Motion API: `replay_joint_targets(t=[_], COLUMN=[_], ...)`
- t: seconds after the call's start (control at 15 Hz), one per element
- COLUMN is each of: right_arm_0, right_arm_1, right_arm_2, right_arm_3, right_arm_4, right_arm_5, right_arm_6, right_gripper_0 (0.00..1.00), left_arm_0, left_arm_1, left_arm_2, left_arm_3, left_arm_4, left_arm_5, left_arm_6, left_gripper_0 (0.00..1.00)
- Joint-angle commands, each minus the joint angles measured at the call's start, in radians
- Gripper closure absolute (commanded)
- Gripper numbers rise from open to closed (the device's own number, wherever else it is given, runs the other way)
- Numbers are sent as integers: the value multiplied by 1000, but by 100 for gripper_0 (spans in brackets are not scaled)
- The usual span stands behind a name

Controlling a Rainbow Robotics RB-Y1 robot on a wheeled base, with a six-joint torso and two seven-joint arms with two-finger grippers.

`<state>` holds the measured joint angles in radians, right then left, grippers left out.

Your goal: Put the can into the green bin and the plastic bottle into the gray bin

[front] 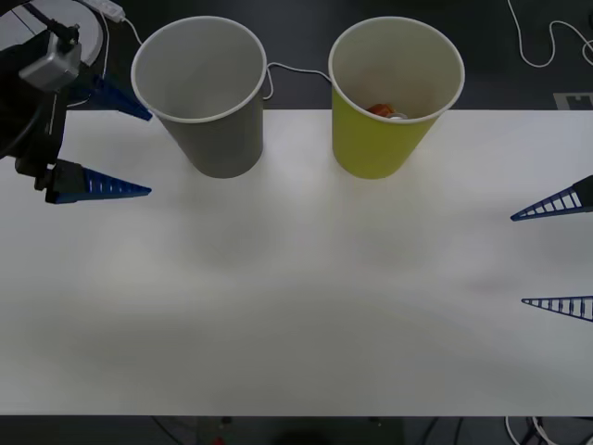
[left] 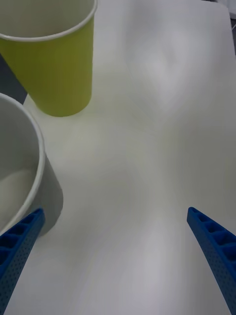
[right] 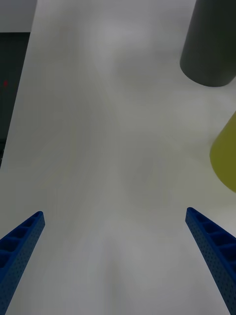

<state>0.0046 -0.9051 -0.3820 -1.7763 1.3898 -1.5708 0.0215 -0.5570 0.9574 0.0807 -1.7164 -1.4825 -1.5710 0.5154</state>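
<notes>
Front view: the green bin [front: 384, 139] stands upright at the far edge of the white table [front: 296, 306], with the can [front: 384, 112] lying inside on its bottom. Beside the green bin, apart from it, stands the gray bin [front: 208, 102], also upright. Left gripper [front: 125, 148] hovers on the far side of the gray bin from the green bin, fingers spread and empty. Right gripper [front: 542, 260] waits well to the green bin's other side, fingers likewise apart, holding nothing.
</notes>
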Motion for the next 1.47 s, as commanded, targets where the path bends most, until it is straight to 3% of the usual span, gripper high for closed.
replay_joint_targets(t=[0.07, 0.8, 1.13, 1.47], right_arm_0=[0, 0, 0, 0], right_arm_1=[0, 0, 0, 0], right_arm_2=[0, 0, 0, 0], right_arm_3=[0, 0, 0, 0], right_arm_4=[0, 0, 0, 0], right_arm_5=[0, 0, 0, 0], right_arm_6=[0, 0, 0, 0], right_gripper_0=[0, 0, 0, 0], left_arm_0=[80, 309, 393, 414], left_arm_1=[0, -5, -71, -77], left_arm_2=[25, 108, 180, 185], left_arm_3=[0, 3, 1, 3], left_arm_4=[4, 8, -13, -15], left_arm_5=[0, 2, 6, 0], left_arm_6=[-135, -459, -532, -555], left_gripper_0=[0, 0, 0, 0])
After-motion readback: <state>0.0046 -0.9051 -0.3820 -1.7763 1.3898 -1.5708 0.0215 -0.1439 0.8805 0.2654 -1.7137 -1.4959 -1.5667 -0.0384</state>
